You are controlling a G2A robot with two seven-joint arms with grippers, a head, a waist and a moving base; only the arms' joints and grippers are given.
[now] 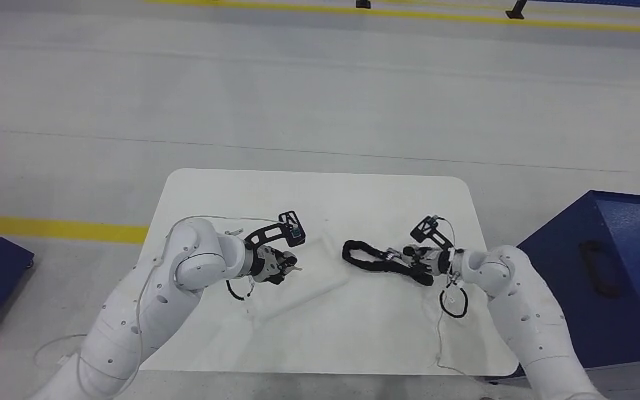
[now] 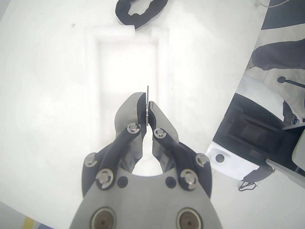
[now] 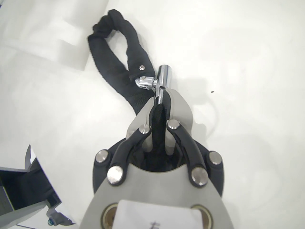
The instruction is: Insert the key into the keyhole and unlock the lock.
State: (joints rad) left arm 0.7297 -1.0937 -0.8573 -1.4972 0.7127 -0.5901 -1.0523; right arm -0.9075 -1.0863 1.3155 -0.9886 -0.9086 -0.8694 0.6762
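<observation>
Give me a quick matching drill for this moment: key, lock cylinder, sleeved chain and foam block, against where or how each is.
Things:
1 key
2 chrome lock cylinder
3 black sleeved chain
4 foam block

States:
A hanging looped from the right gripper
B white, beside the chain's loop end
C pinched in the left gripper
D at the right gripper fingertips

Pairs: 1-C, 2-D, 3-A, 4-B
</observation>
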